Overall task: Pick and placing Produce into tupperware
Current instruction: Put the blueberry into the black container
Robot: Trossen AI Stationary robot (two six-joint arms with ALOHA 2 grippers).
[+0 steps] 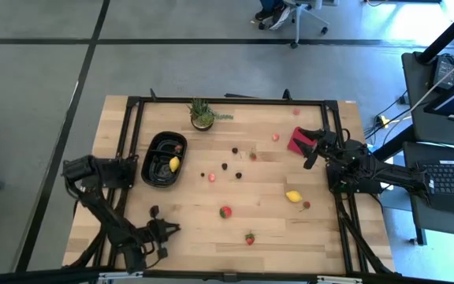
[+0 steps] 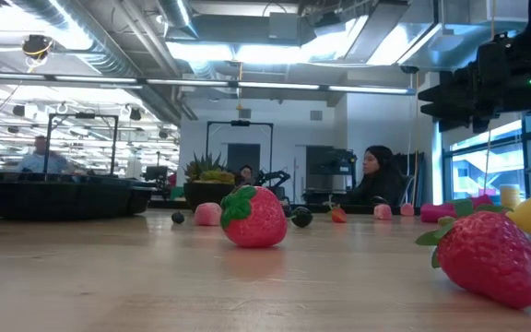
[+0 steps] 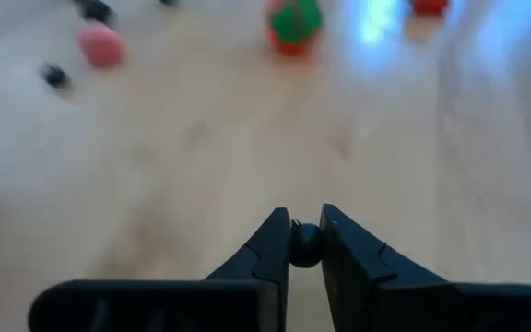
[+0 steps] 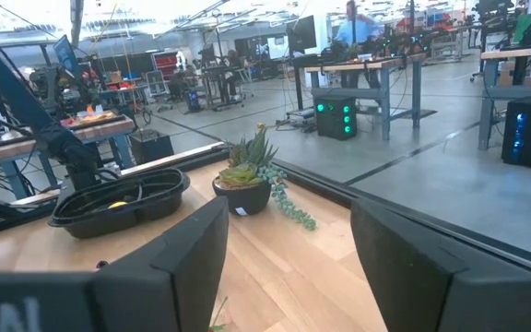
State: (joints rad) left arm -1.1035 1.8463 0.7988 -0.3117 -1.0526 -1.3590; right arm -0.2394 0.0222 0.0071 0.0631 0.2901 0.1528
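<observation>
My left gripper (image 1: 172, 229) (image 3: 304, 235) is near the table's front left and is shut on a small dark berry (image 3: 305, 247). The black tupperware (image 1: 153, 164) (image 4: 118, 198) stands at the left and holds a yellow lemon piece (image 1: 174, 164). Loose produce lies on the wood: two strawberries (image 1: 225, 211) (image 1: 250, 237), a lemon (image 1: 293, 196), and dark and pink berries (image 1: 225, 166). My right gripper (image 1: 310, 148) (image 4: 289, 267) waits open at the table's right, level, with nothing between its fingers. My left gripper pinches the small dark berry (image 3: 305, 247) between its two fingertips. The fingers slant down toward the tabletop. Whether the berry is clear of the wood, I cannot tell.
A small potted plant (image 1: 202, 114) stands at the far edge beside the tupperware. A flat red square (image 1: 296, 140) lies under my right gripper. In the low view the two strawberries (image 2: 254, 217) (image 2: 487, 256) are close to the camera. People sit in the room beyond.
</observation>
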